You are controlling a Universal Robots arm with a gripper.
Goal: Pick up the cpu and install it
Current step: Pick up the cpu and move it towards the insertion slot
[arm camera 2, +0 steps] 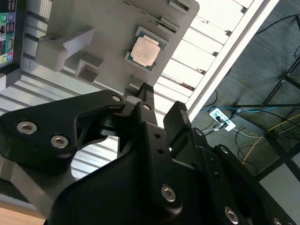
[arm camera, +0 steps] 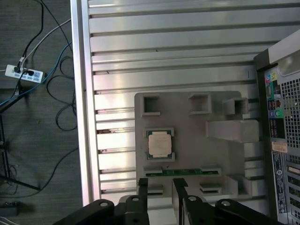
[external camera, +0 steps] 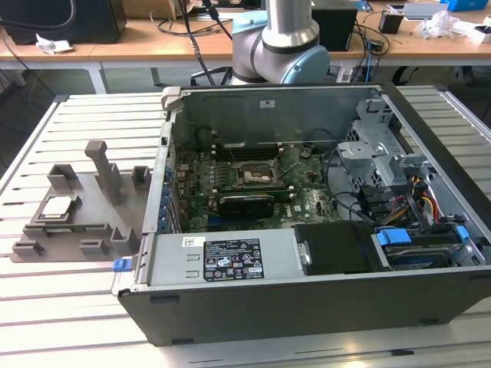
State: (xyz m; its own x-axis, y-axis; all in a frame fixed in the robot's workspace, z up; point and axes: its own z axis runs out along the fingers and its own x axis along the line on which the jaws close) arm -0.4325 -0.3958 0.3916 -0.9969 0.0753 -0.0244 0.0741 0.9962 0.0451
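The cpu (external camera: 59, 205) is a small square chip with a silvery top. It lies flat in a pocket of the grey fixture tray (external camera: 92, 226) on the slatted table, at the exterior view's left, beside the open computer case. Both wrist views look down on the cpu (arm camera: 161, 144) (arm camera 2: 145, 50) from well above. My gripper (arm camera: 160, 183) (arm camera 2: 161, 97) hangs over the tray's edge, apart from the chip, open with nothing between its black fingers. The dark square socket (external camera: 253, 175) sits on the green motherboard inside the case.
A green memory stick (arm camera: 183, 172) lies in a tray slot beside the cpu. Upright tray posts (external camera: 103, 165) rise nearby. The case wall (external camera: 165, 176) stands between tray and motherboard. Drive cages and cables (external camera: 383, 176) fill the case's right. The table edge (arm camera: 83, 117) drops to cables on the floor.
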